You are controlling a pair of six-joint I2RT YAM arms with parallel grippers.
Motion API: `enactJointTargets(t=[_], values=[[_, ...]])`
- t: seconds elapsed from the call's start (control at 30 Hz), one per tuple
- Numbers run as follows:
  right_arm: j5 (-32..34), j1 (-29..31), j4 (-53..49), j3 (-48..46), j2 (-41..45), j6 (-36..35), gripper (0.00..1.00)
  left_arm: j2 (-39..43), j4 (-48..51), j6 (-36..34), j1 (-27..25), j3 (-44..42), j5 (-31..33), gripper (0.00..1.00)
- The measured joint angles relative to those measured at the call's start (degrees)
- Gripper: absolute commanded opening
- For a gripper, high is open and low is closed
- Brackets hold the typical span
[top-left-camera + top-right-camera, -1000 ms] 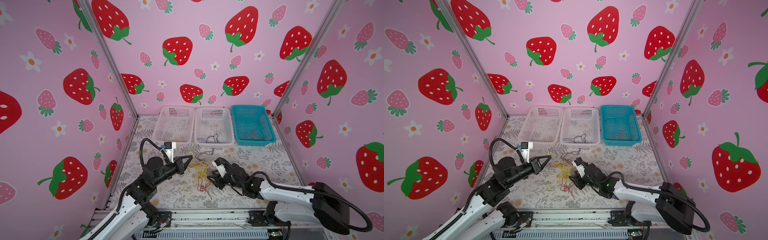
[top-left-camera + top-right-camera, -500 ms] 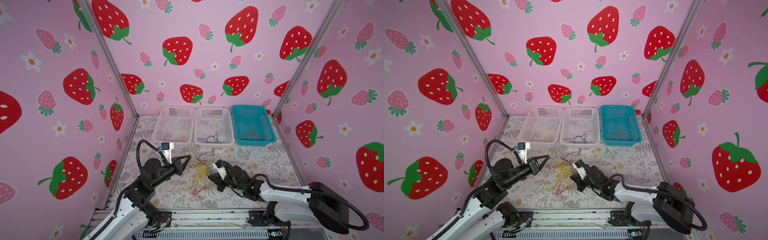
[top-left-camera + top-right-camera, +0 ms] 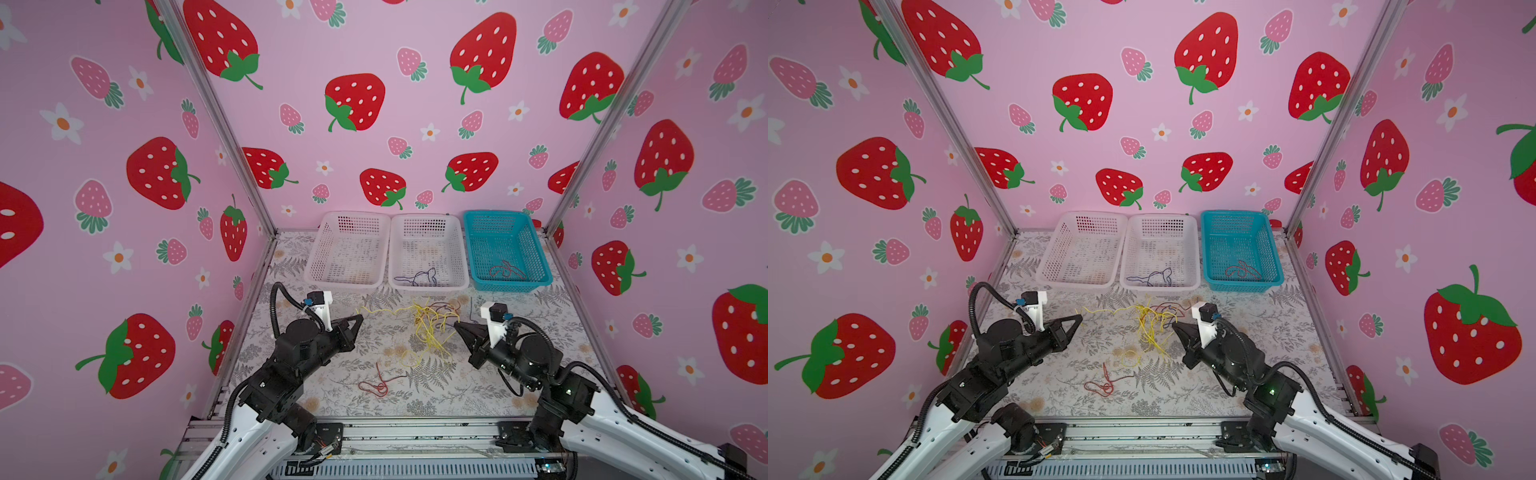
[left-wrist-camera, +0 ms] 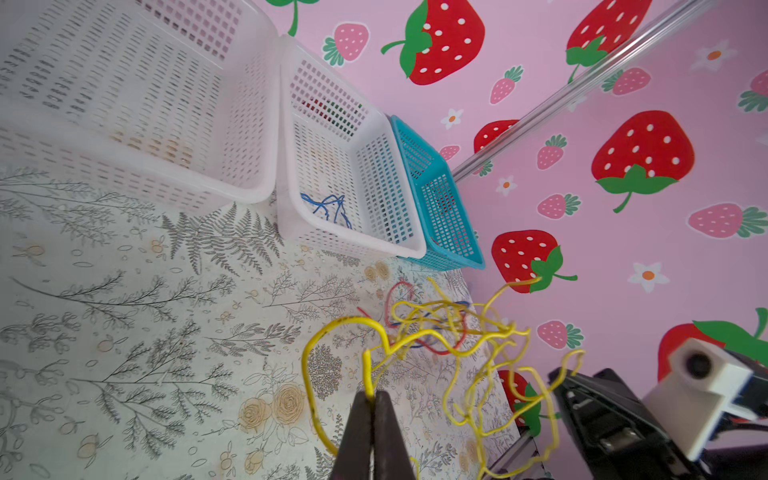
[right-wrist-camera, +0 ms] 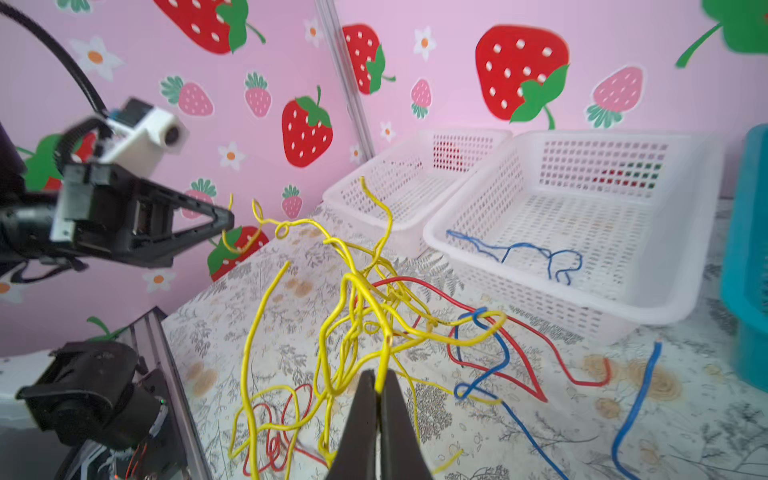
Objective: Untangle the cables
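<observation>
Cable tangle (image 3: 428, 322) between left claw (image 3: 360, 318) and right claw (image 3: 456, 324); basket row (image 3: 428, 287) behind; loose cable (image 3: 376, 384) in front.

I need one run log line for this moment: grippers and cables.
left gripper: shut on yellow cables | right gripper: shut on yellow cables | red cable: apart on table | tangle: not undone

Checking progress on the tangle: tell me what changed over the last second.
The right gripper closed on the yellow tangle and pulled right. The left gripper, shut on a strand of it throughout, drew slightly left, spreading the tangle between them. The three baskets stayed put.
</observation>
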State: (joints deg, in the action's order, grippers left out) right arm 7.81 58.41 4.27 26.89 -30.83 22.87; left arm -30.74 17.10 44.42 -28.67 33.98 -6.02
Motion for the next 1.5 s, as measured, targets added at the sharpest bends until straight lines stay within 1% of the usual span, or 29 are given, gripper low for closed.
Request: enactJointTargets(t=[0.17,0.37,0.5,0.67,0.8,1.03,1.13,1.2,1.37,1.5], values=[[5.40,-0.44,-7.80,6.40,5.60,-0.24,0.00,-0.87,2.95,0.46,3.89,-0.85,-0.66,0.00],[10.84,-0.46,-13.38,10.91,11.43,-0.04,0.00,-2.10,4.85,0.39,7.34,-0.85,-2.60,0.00],[14.36,-0.46,-16.98,12.44,11.63,0.96,0.00,-2.51,6.67,0.17,8.57,-0.85,-3.32,0.00],[23.06,-0.46,-23.96,14.16,12.96,3.58,0.00,-2.58,9.16,-1.01,9.53,-0.85,-3.58,0.00],[27.91,-0.44,-27.15,16.24,14.99,4.50,0.00,-2.27,10.38,-1.53,9.79,-0.85,-3.67,0.00],[36.11,-0.46,-32.68,18.27,14.64,8.87,0.00,-1.84,12.61,-2.38,11.23,-0.85,-1.86,0.00],[37.64,-0.46,-34.23,17.68,14.78,10.86,0.00,-0.87,12.87,-2.27,12.17,-0.85,-2.01,0.00],[37.46,-0.46,-34.42,16.79,14.62,11.82,0.00,-0.79,12.59,-2.10,12.52,-0.83,-2.71,0.00],[36.00,-0.46,-33.44,11.78,12.98,13.51,0.00,-1.03,13.20,-2.32,12.81,0.68,-3.54,0.00],[33.46,-0.46,-32.59,6.67,9.14,15.30,0.00,1.42,12.81,-2.56,13.14,3.52,-4.22,0.00]])
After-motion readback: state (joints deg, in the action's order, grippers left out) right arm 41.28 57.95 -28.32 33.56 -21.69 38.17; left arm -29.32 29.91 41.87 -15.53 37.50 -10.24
